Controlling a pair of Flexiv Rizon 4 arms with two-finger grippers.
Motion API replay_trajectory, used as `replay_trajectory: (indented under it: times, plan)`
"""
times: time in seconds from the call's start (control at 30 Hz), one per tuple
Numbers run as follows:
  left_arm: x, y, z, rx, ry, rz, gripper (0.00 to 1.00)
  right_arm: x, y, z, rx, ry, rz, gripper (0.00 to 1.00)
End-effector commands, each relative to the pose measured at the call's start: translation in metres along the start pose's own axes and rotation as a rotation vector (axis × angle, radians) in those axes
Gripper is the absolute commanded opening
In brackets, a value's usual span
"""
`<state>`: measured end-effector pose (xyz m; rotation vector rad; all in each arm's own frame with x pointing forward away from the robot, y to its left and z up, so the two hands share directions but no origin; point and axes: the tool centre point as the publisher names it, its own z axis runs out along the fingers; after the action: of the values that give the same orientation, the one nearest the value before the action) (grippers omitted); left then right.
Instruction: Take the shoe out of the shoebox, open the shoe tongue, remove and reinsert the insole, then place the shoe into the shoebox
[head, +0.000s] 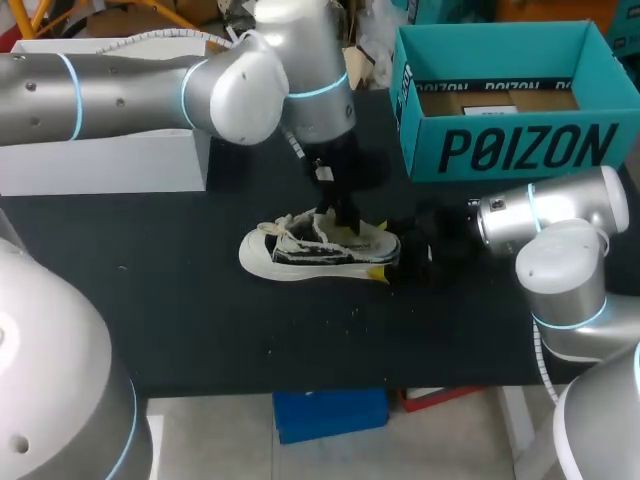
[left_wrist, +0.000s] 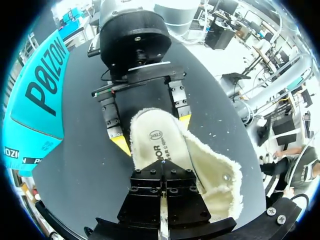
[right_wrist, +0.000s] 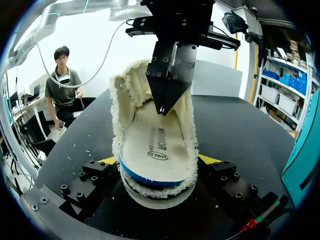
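Shoe (head: 315, 250) out on the table (head: 200, 320), the shoebox (head: 520, 150) standing apart beyond its heel end. My right gripper (right_wrist: 159, 160) clamps the shoe's heel from 2 sides. My left gripper (right_wrist: 162, 106), its 2 fingers together, reaches down inside the shoe onto the insole (right_wrist: 150, 145); whether it pinches it, I cannot tell. My judgement: hold the heel firm and work the insole flat toward the toe, without bunching the fleecy lining.

The black table (head: 150, 300) carried the shoe (head: 300, 252), directly beneath the left gripper (head: 349, 226) and between the fingers of the right gripper (head: 381, 250). The teal shoebox (head: 510, 150) stood to one side of the right gripper. Pale specks (head: 352, 314), possibly lint, lay near that gripper.
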<state>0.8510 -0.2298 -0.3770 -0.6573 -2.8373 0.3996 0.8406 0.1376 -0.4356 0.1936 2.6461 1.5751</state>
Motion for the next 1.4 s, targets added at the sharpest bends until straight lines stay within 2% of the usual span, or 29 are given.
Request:
replay_trajectory:
  times: [0.03, 0.17, 0.4, 0.9, 1.4]
  plan:
    - [-0.002, -0.008, 0.004, 0.007, 0.089, 0.003, 0.0, 0.0, -0.001, 0.002, 0.002, -0.001, 0.001, 0.0]
    - [0.001, -0.012, 0.007, 0.033, 0.037, -0.018, 0.0, 0.0, -0.001, 0.002, 0.002, -0.001, 0.001, 0.0]
    - [0.008, -0.014, 0.014, -0.012, 0.03, -0.027, 0.0, 0.0, -0.001, 0.002, 0.002, -0.001, 0.001, 0.0]
    - [0.032, 0.019, 0.024, -0.065, 0.053, -0.107, 0.0, 0.0, -0.001, 0.002, 0.002, -0.001, 0.001, 0.0]
    - [0.039, 0.019, 0.037, -0.05, 0.061, -0.12, 0.0, 0.0, -0.001, 0.002, 0.002, -0.001, 0.001, 0.0]
